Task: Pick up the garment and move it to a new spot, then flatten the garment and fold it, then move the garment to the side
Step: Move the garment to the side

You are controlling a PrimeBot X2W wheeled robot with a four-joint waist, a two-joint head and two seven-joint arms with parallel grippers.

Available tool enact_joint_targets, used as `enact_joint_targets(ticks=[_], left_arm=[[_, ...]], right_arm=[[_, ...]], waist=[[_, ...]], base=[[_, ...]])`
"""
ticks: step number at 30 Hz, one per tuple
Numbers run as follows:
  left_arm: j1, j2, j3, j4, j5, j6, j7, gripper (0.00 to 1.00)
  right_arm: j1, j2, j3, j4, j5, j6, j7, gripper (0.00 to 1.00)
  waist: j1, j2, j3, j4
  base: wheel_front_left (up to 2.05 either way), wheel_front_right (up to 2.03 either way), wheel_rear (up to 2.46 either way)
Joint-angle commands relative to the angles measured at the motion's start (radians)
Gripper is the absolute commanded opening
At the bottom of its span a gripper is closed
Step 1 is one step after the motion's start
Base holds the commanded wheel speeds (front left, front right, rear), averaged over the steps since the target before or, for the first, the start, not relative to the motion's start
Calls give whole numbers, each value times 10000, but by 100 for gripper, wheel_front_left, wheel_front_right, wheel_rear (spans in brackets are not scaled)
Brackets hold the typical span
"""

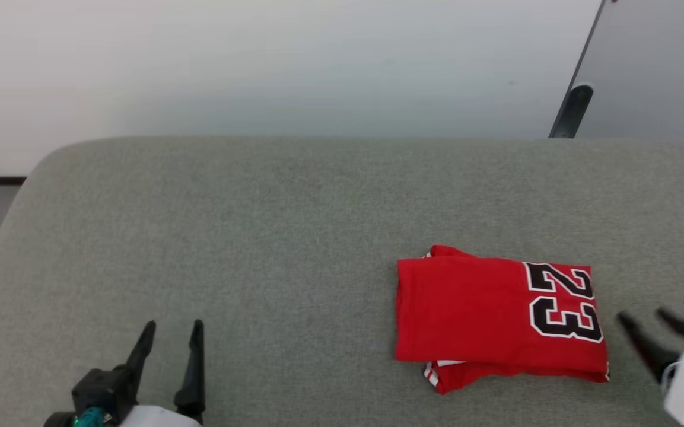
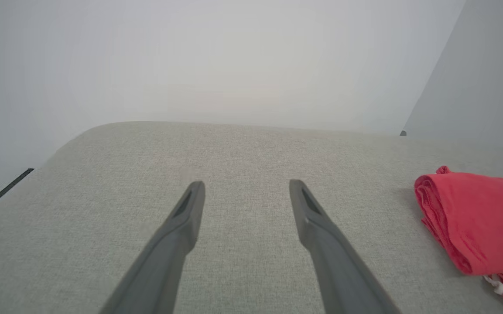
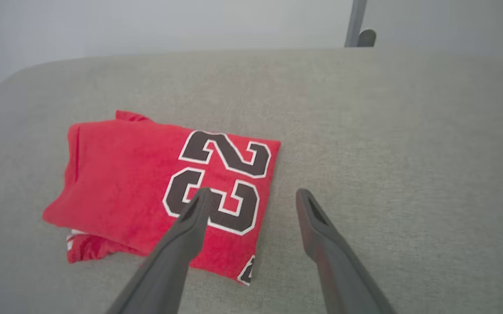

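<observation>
From the head, the folded red shirt lies on the grey couch, near the empty, wide-open right claw and well apart from the equally open, empty left claw; the left wrist shows it far off to the right; the right wrist shows one finger crossing its black number.

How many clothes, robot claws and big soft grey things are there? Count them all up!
Clothes: 1, the folded bright-red fabric garment with a black 23 on it.
Robot claws: 2, the dark two-fingered left gripper and right gripper, both open and holding nothing.
Big soft grey things: 1, the grey fabric-covered surface under the garment.
Total: 4
</observation>
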Motion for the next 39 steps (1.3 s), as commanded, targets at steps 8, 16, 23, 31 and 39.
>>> enact_joint_targets(ticks=[8,16,23,31,39], left_arm=[[-685,-286,-214,448,-59,-241,-196,100],[-1317,-467,-411,727,41,-365,-342,100],[-2004,-671,-607,1039,160,-514,-461,100],[-2390,-844,-711,1528,210,-679,-579,100],[-2153,-899,-668,1771,181,-783,-661,100]], right_arm=[[-1741,-639,1330,1096,418,-5,3756,100],[-2823,-702,1527,2063,160,-5,4694,100],[-3075,-722,1694,2833,-163,-5,4442,100],[-3085,-354,2285,3204,171,-5,3841,0],[-2790,-322,2265,3125,864,5,2794,0]], waist=[[0,0,775,526],[0,0,1521,980],[0,0,2181,1145],[0,0,2184,1089],[0,0,1747,717]], base=[[0,0,0],[0,0,0],[0,0,0],[0,0,0],[0,0,0]])
